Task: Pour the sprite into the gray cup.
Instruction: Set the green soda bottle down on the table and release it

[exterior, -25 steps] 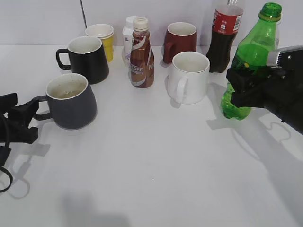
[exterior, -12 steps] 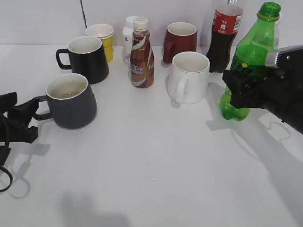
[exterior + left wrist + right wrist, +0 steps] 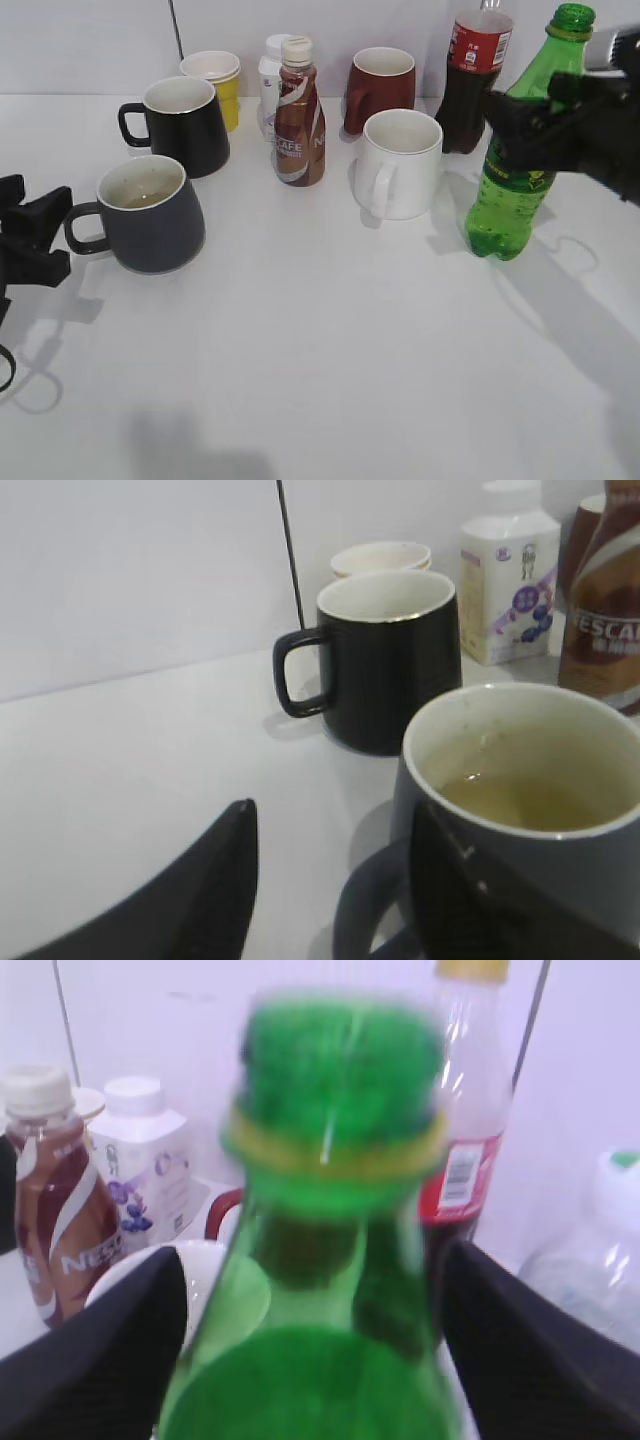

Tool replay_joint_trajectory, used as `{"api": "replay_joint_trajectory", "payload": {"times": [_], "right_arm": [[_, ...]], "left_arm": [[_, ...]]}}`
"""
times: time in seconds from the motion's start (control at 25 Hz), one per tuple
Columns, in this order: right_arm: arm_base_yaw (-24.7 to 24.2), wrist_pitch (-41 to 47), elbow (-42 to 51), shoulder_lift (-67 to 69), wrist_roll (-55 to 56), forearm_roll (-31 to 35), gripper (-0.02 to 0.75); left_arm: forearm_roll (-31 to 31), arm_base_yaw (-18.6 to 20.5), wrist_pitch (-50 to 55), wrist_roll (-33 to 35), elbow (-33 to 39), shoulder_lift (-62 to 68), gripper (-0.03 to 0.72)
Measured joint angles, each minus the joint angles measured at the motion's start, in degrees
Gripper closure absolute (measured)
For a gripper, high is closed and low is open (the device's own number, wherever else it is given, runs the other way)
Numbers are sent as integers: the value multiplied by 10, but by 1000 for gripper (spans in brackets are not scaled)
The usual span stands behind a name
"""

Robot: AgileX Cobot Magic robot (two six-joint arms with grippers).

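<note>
The sprite [image 3: 508, 190] is a green bottle standing upright on the table at the right. It fills the middle of the right wrist view [image 3: 330, 1160]. My right gripper [image 3: 512, 118] is open, its jaws standing on either side of the bottle's shoulder [image 3: 315, 1360]. The gray cup [image 3: 152, 215] stands at the left with yellowish liquid inside, handle pointing left. It also shows in the left wrist view [image 3: 520, 810]. My left gripper [image 3: 42, 232] is open and empty just left of the handle.
A black mug [image 3: 185, 125], a yellow cup [image 3: 215, 80], a brown coffee bottle [image 3: 300, 115], a white bottle [image 3: 270, 85], a dark red mug [image 3: 382, 88], a white mug [image 3: 400, 162] and a cola bottle [image 3: 475, 80] stand along the back.
The right gripper has risen from the sprite's lower body to its shoulder. The left gripper has drawn back to the left off the cup's handle.
</note>
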Motion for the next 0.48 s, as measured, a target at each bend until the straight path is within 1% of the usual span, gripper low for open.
{"api": "replay_joint_trajectory", "payload": {"times": [0.12, 0.2, 0.32, 0.4, 0.48], "right_arm": [[0, 5, -1, -13, 0, -7, 147], [0, 23, -6, -29, 0, -9, 147], [0, 101, -30, -80, 1, -10, 147], [0, 176, -61, -130, 14, -16, 147], [0, 255, -93, -178, 35, -36, 147]], "left_arm": [[2, 0, 5, 0, 1, -9, 305], [5, 0, 8, 0, 1, -25, 305], [7, 0, 33, 0, -3, -70, 305], [4, 0, 98, 0, -19, -125, 305], [-7, 0, 227, 0, -53, -192, 305]]}}
